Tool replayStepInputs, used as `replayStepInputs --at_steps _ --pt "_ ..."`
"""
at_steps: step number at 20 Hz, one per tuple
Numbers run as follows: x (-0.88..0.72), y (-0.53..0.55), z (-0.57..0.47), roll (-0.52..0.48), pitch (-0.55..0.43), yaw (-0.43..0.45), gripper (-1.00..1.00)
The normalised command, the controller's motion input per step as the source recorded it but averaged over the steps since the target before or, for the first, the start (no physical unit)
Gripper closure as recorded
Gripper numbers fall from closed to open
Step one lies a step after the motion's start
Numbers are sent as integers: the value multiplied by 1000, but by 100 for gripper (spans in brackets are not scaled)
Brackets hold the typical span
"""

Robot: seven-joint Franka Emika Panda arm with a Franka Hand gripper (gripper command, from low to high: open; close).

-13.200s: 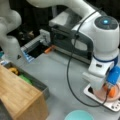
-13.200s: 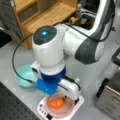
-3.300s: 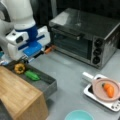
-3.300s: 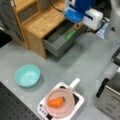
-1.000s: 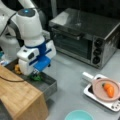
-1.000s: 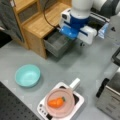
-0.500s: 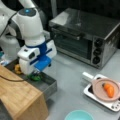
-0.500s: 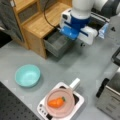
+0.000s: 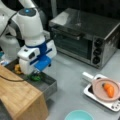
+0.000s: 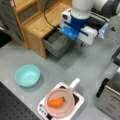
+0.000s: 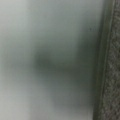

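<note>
- My gripper (image 9: 35, 72) sits at the top of the open grey drawer (image 9: 48, 83), right over a small green item (image 9: 35, 77); its jaws are wide open.
- The green piece looks light, smooth and probably slippery; I'd grip its middle.
- A carrot (image 10: 56, 102) rests on the pink plate (image 10: 68, 105), well apart.

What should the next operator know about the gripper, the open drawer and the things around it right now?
Gripper: at the top of the open drawer, jaws wide open on the arm's blue and white hand.
Drawer: pulled out of the wooden cabinet; a green item and a yellow item lie inside, beside the hand.
Elsewhere: carrot sits in the pink pan on the small white stove; teal bowl stands apart on the table; toaster oven is shut.
Contact with the drawer items cannot be confirmed.
</note>
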Motion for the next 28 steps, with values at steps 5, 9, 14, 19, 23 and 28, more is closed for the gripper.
replayStepInputs --at_steps 5,9,14,19,23,28 --pt "45 108 -38 9 -33 -104 -100" --pt "45 108 -38 9 -33 -104 -100" --pt "45 108 -38 9 -33 -104 -100" --pt "45 108 -38 9 -33 -104 -100" --pt "49 118 -37 84 -4 -172 -100" --pt "56 169 -14 205 44 -273 -100"
